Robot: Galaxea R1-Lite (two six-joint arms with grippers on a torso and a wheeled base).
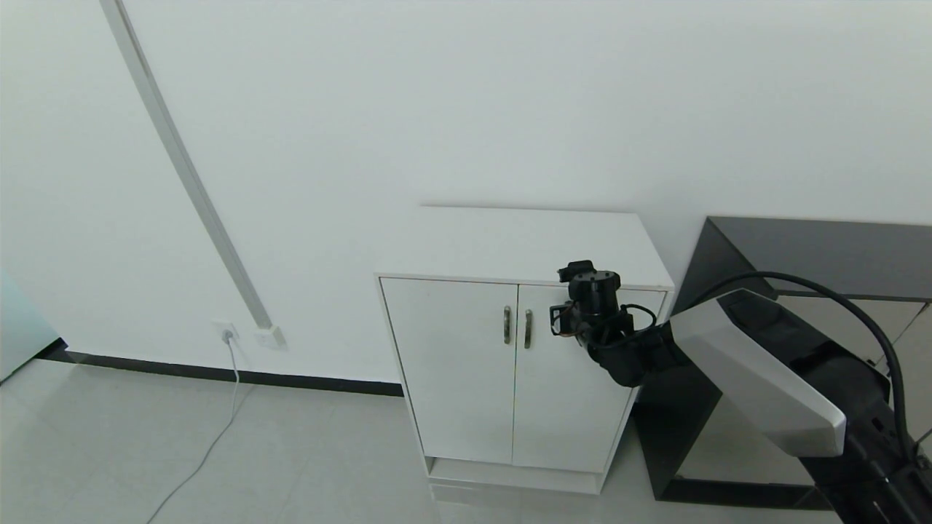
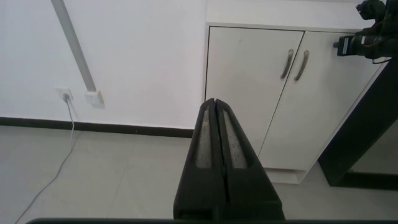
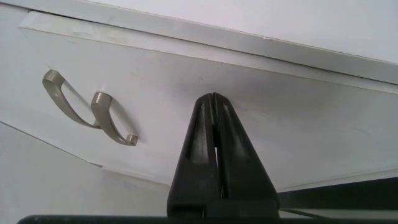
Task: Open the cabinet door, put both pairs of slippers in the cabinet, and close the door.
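Wall (image 1: 466,94), plain white, backs the room, and pale glossy floor tiles (image 1: 291,451) run up to it. A dark grey unit (image 1: 815,255) stands in the right corner. Just beside it and against the wall is the white cabinet (image 1: 510,247), with both its left door (image 1: 451,364) and its right door (image 1: 564,415) shut. A grey trunking strip (image 1: 182,160) slants down the wall to a small box (image 1: 270,338), and a black skirting (image 1: 218,373) lines the wall's foot. A grey cable (image 1: 218,429) trails across the floor from a socket (image 1: 226,332).

The left gripper (image 2: 214,102) is well back from the cabinet, fingers pressed together on nothing. The right gripper (image 3: 214,98), likewise closed and empty, points at the right door's upper face near the two curved metal handles (image 1: 507,324); I cannot tell whether it touches the door.
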